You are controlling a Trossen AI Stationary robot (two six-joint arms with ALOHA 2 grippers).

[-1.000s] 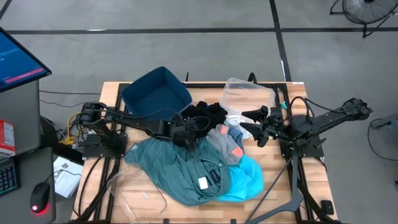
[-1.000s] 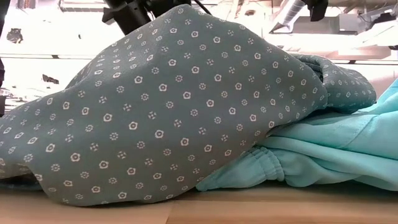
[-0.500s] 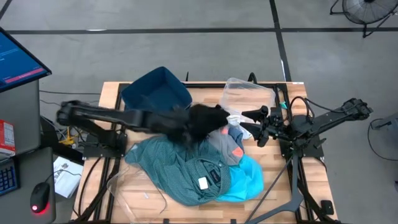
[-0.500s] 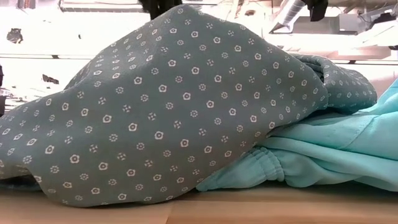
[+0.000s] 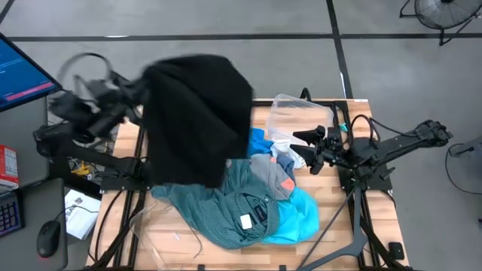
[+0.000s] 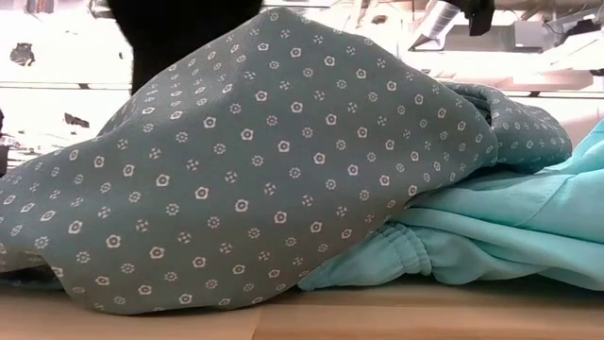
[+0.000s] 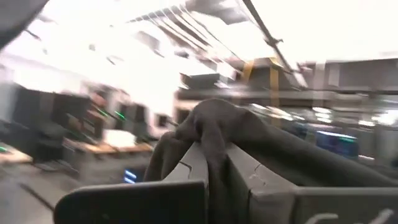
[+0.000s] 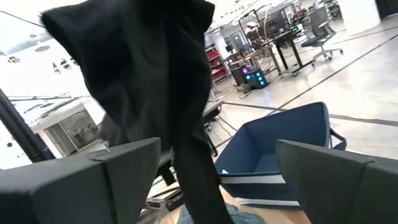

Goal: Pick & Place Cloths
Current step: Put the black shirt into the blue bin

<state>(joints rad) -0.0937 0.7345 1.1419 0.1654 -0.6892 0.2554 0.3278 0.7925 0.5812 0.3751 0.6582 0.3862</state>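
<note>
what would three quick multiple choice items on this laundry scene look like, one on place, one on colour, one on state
1. Where is the black garment?
A. flat on the table
B. lifted above the table's left side
C. inside the clear tub

2. What colour is the square bin?
A. dark blue
B. red
C. white

3. What is the left pincer doing?
A. open and empty
B. shut on the black garment
C. resting on the teal patterned shirt

Answers: 1 B, the high view shows it hanging from the raised left arm. 2 A, the right wrist view shows dark blue walls. 3 B, the left wrist view shows dark fabric clamped between its fingers.
</note>
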